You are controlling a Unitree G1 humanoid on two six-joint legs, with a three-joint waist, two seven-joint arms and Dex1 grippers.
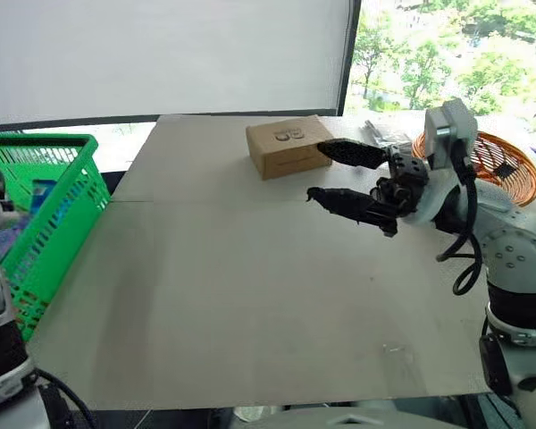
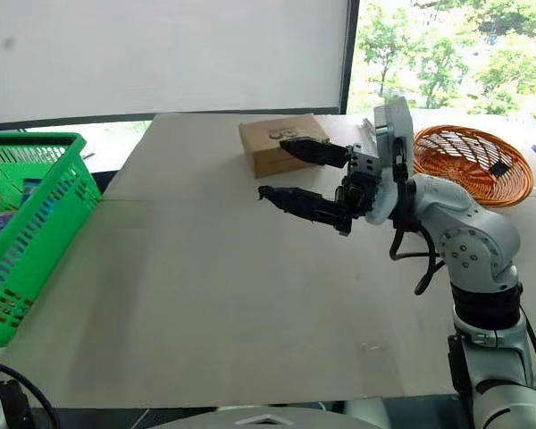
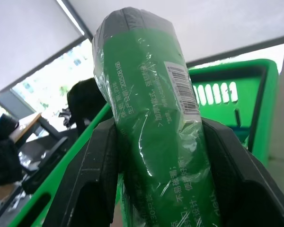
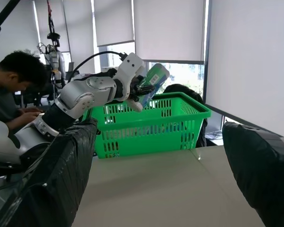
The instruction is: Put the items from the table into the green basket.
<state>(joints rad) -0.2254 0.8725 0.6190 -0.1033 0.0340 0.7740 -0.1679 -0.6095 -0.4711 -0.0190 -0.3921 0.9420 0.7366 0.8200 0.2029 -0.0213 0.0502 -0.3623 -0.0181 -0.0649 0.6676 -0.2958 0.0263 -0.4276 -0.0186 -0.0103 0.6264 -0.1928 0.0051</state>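
The left hand [image 4: 141, 92] is clamped on one green tube [image 3: 156, 137], its two black fingers [image 3: 97, 179] pressing the wrapped cylinder from both sides; the tube bears a barcode label and a grey end. In the right wrist view, at upper centre of the frame, this hand holds the tube tilted above the rim of the single green basket [image 4: 149, 124]. The right hand [image 1: 326, 172] hangs above the table [image 1: 250, 304] at centre right of the left eye view, its two fingers spread wide apart with nothing between them. One brown cardboard box [image 1: 286, 147] lies on the table just behind that hand, at upper centre. One round orange wicker bowl [image 2: 472, 164] sits at the upper right of the right eye view. The green basket stands off the table's left edge, at the left of the head views, with goods partly visible inside. The right wrist view additionally shows one seated person [image 4: 14, 87] at left.
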